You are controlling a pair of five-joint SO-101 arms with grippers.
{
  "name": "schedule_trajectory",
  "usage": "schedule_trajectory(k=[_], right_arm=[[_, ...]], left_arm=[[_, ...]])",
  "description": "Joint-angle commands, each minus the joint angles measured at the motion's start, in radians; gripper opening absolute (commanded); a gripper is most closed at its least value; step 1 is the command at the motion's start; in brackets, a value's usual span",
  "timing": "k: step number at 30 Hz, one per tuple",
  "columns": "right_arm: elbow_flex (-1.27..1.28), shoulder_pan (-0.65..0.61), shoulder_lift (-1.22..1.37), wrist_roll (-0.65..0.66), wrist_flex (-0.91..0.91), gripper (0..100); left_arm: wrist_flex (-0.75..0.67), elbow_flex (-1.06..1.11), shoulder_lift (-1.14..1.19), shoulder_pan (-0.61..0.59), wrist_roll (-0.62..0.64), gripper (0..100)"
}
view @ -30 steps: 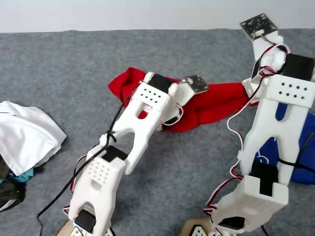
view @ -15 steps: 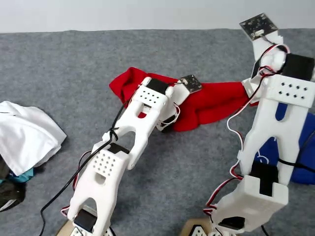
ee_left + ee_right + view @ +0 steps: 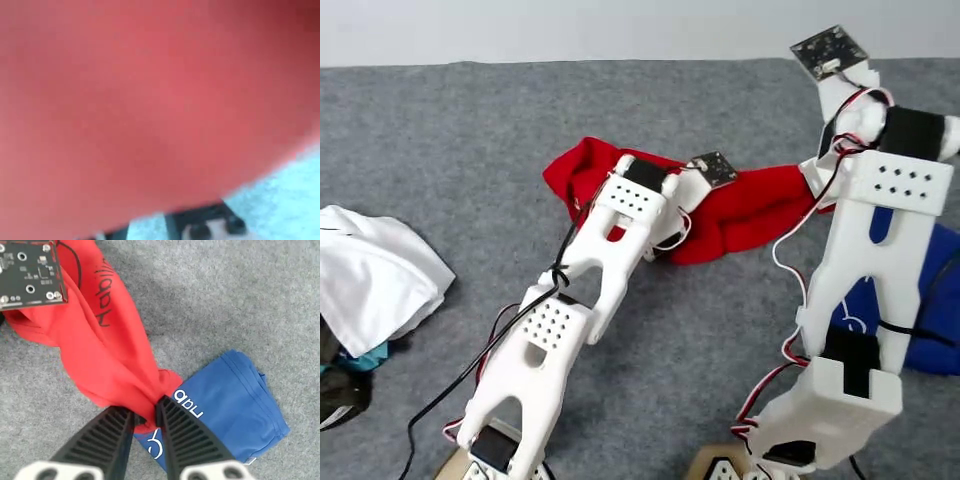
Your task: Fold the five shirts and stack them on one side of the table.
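The right gripper (image 3: 146, 412) has its jaws clamped together on a bunched end of the red shirt (image 3: 100, 355), and the cloth runs away from them in a taut, twisted band toward the left arm (image 3: 620, 215). A folded blue shirt (image 3: 225, 410) lies directly under and just beyond these jaws, well below the pinched red bunch. From above it is mostly covered by the right arm (image 3: 870, 260), with only blue slivers showing beside it. A circuit board (image 3: 30, 272) on the left wrist sits over the far end of the red band and covers what lies under it. Blurred red cloth pressed close in the left wrist view leaves only a dark piece of the left gripper (image 3: 200, 227) at the edge. Whether that gripper stands apart or together cannot be told, since its own arm also covers it from above. Well apart from both grippers, a crumpled white shirt (image 3: 375, 275) is cut off at the left edge of the view from above. Dark and teal cloth (image 3: 345, 380) peeks from under it, too little to identify.
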Motion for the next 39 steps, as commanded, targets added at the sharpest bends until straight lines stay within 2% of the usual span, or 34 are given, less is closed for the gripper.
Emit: schedule_trajectory(k=[1, 4, 7, 21, 32, 39], right_arm=[[-0.006, -0.01, -0.012, 0.0, 0.036, 1.0], [-0.006, -0.008, -0.012, 0.0, 0.036, 1.0], [-0.006, -0.008, -0.013, 0.002, 0.036, 1.0], [-0.012, 0.013, -0.025, 0.005, 0.036, 1.0], [-0.012, 0.007, -0.263, -0.002, 0.018, 1.0], [-0.012, -0.007, -0.453, -0.002, -0.03, 1.0]], left_arm=[[0.074, -0.151, -0.005, -0.031, -0.002, 0], [0.081, -0.251, -0.043, -0.071, 0.018, 0], [0.08, -0.255, -0.13, -0.095, 0.021, 0], [0.08, 0.093, -0.589, -0.095, 0.021, 0], [0.074, 0.105, -0.971, -0.233, 0.023, 0], [-0.023, 0.105, -1.142, -0.328, 0.023, 0]])
